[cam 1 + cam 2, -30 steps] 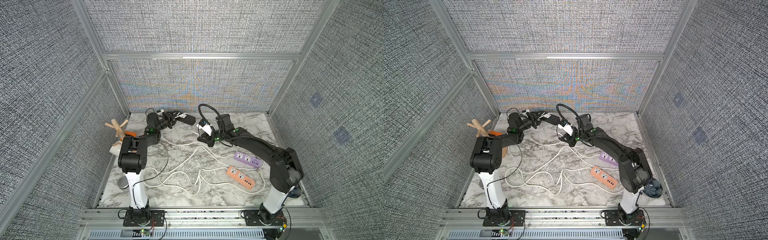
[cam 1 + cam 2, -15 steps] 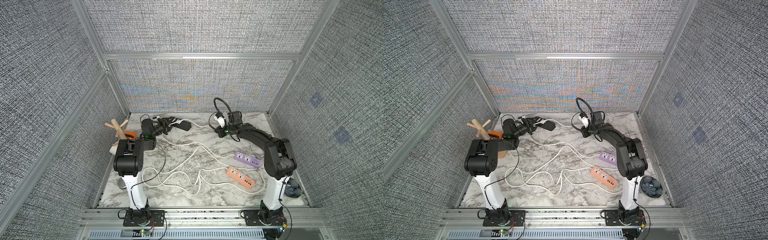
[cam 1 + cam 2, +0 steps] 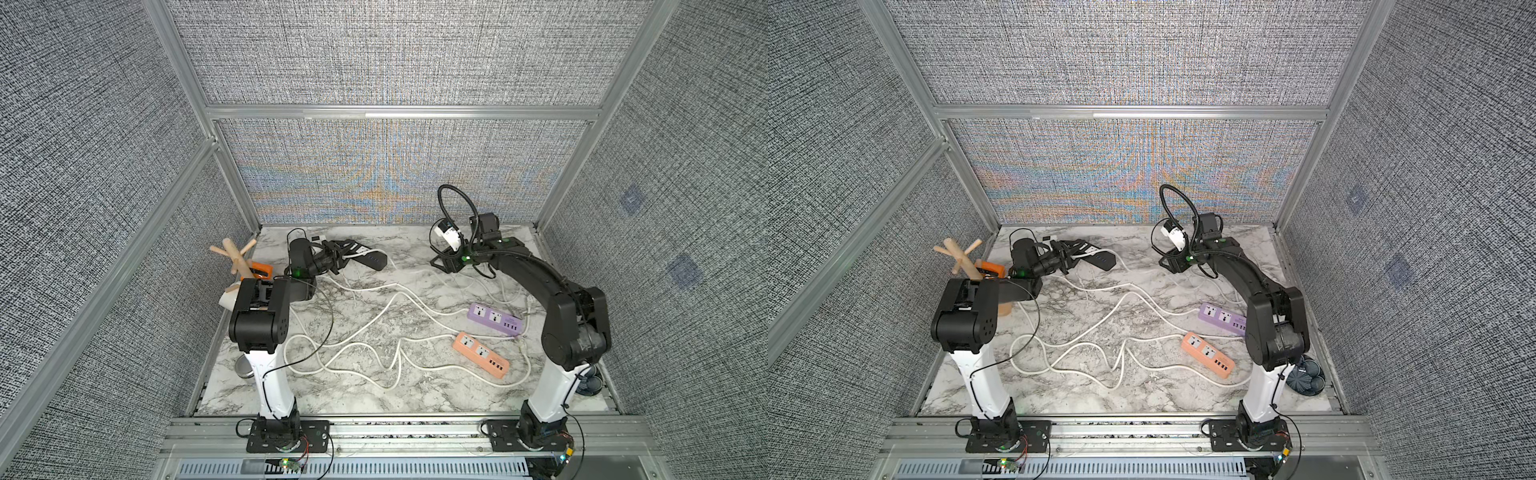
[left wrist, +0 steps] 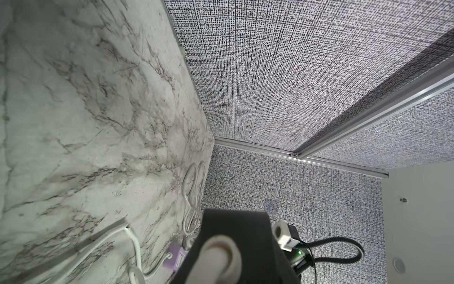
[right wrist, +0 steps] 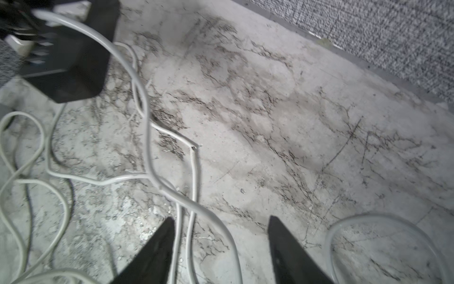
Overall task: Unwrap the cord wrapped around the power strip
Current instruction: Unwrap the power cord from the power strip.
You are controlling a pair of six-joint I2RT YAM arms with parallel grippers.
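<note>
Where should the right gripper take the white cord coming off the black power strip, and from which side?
Probably the raised stretch of white cord just past the black power strip, which the left gripper holds. Come from above, open right gripper straddling it crosswise: there it hangs free.

Probably a robotics lab cell: aluminium frame (image 3: 399, 113), grey woven panels (image 3: 395, 54), marble-patterned table (image 3: 365, 399).
</note>
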